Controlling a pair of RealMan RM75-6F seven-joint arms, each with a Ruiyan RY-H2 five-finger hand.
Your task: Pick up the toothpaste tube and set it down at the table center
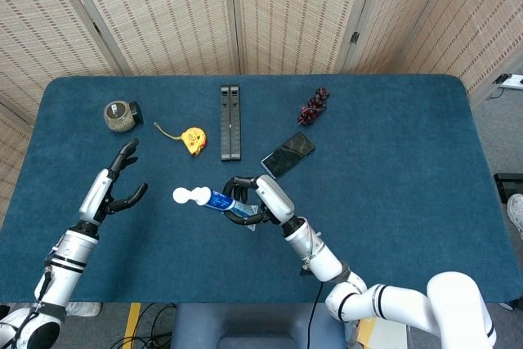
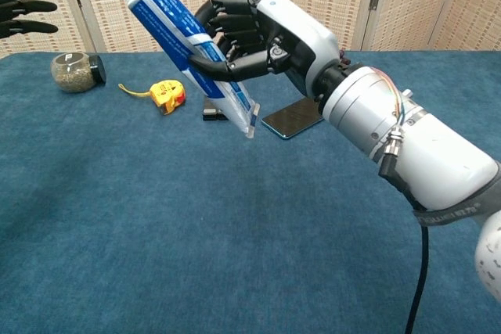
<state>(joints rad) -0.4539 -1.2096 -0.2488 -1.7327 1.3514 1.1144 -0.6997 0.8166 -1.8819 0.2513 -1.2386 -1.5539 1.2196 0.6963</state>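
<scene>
Right hand [image 2: 250, 33] wraps the blue-and-white plastic toothpaste tube [image 2: 192, 48] mid-body, lifted off the table. Probably light and squashy; mid-body grip seems safest. Left hand [image 1: 122, 190] spread, empty.

Blue-carpeted desk [image 1: 392, 169]: glass jar of seeds [image 1: 120, 115], yellow tape measure [image 1: 193, 139], black folded bar [image 1: 230, 123], dark smartphone [image 1: 288, 154], dark red berry cluster [image 1: 313, 105].

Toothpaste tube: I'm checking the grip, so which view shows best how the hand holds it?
The chest view: the toothpaste tube is at the upper left, tilted cap-up, with the right hand wrapped around its middle. The head view shows the tube small from above, partly hidden under the hand.
</scene>
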